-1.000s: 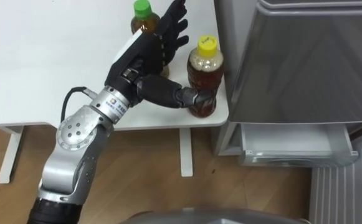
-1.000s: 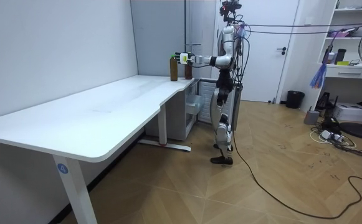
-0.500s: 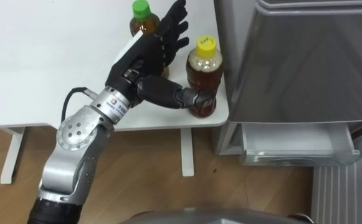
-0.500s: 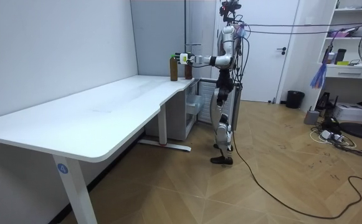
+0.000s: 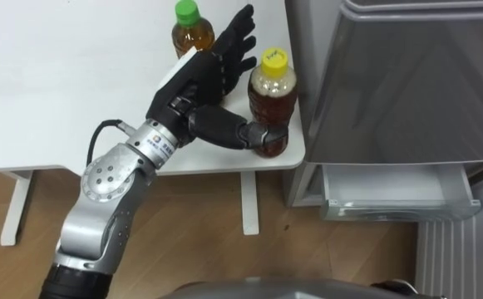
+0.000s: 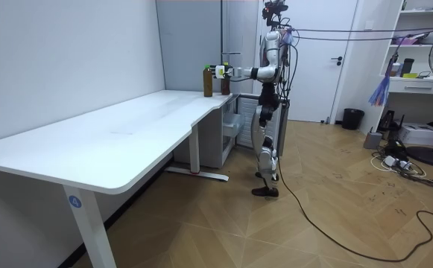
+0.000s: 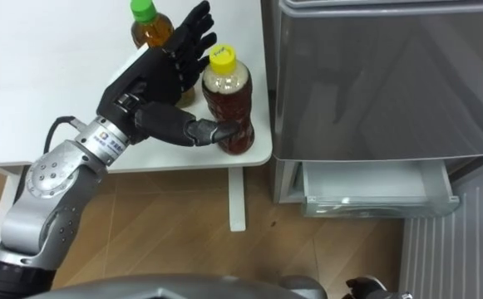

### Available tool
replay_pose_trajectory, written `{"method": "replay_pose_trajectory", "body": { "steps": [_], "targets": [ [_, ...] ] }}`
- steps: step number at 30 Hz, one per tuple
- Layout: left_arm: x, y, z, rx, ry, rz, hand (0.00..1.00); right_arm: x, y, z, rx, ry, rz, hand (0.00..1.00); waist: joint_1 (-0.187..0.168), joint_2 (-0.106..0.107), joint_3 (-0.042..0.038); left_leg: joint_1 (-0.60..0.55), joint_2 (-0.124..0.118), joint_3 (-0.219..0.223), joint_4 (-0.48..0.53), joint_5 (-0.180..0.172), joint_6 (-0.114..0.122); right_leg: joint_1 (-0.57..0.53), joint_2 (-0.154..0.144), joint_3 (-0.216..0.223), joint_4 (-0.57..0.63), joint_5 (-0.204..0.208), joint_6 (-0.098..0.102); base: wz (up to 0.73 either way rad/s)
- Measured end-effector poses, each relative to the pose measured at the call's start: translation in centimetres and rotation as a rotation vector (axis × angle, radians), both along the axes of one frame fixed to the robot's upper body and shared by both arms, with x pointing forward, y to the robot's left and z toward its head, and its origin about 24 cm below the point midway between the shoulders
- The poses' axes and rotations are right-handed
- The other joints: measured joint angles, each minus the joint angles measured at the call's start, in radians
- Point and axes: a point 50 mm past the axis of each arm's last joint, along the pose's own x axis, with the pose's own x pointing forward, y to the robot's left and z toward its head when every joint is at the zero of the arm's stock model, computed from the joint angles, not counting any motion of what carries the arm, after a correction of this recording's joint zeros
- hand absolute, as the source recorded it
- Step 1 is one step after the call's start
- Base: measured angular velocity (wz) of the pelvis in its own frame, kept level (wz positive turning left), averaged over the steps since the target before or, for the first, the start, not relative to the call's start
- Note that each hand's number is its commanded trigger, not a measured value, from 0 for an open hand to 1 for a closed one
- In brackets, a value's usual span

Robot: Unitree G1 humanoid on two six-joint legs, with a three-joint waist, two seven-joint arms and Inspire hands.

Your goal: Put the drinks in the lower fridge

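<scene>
We have 0 drinks stored so far: yellow-cap bottle (image 5: 273, 104) & green-cap bottle (image 5: 191, 29) stand on the table (image 5: 58, 83). Our left hand (image 5: 204, 79) is spread wide, thumb touching the yellow-cap bottle low down, no grip yet.

Nothing legible. On yellow cap (image 5: 274, 57) of bottle (image 5: 272, 104), near right corner of tabletop (image 5: 75, 75): small dark handwritten mark, unreadable. On white band (image 5: 160, 146) at wrist of left hand (image 5: 212, 71): small print plus blue mark, too small to read. Room view: round blue sticker (image 6: 75, 200) on near tabletop leg, pale symbol, not resolved.
</scene>
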Motion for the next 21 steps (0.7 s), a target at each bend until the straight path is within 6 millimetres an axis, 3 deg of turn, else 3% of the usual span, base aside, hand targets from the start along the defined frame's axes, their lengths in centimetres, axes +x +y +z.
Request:
{"method": "replay_pose_trajectory", "body": {
  "steps": [3, 4, 6, 7, 21],
  "targets": [
    [-0.01, -0.02, -0.01, 0.002, 0.000, -0.002, 0.00, 0.01, 0.01, 0.00, 0.000, -0.001, 0.000, 0.00, 0.001, 0.000, 0.0002, 0.000, 0.000, 0.000, 0.000, 0.000, 0.000, -0.001, 0.000, 0.002, 0.000, -0.001, 0.000, 0.00],
    [-0.02, -0.03, -0.01, 0.001, 0.000, -0.003, 0.16, 0.01, 0.01, 0.00, 0.000, -0.001, 0.000, 0.00, 0.001, 0.000, 0.0002, 0.000, 0.000, 0.000, 0.000, 0.000, 0.000, -0.001, 0.000, 0.002, 0.000, -0.001, 0.000, 0.00],
    [-0.03, -0.04, -0.01, 0.002, 0.000, -0.007, 0.92, 0.03, 0.01, 0.00, 0.000, -0.002, 0.002, 0.00, 0.000, 0.000, 0.0001, 0.000, 0.000, 0.000, 0.000, 0.000, 0.000, -0.001, 0.000, 0.001, 0.000, -0.001, 0.000, 0.00],
    [-0.03, -0.05, -0.01, 0.002, 0.000, -0.007, 1.00, 0.04, 0.01, 0.00, 0.000, -0.002, 0.004, 0.00, 0.000, 0.000, 0.0001, 0.000, 0.000, 0.000, 0.000, 0.000, 0.000, -0.001, 0.000, 0.001, 0.000, -0.001, 0.000, 0.00],
    [-0.14, -0.44, -0.49, 0.059, 0.004, -0.024, 1.00, -0.09, -0.16, 0.03, -0.001, -0.003, 0.007, 0.00, -0.003, 0.004, 0.0034, 0.001, 0.000, 0.000, 0.000, 0.000, 0.000, 0.001, 0.000, 0.000, -0.001, -0.001, 0.000, 0.00]
  ]
}}
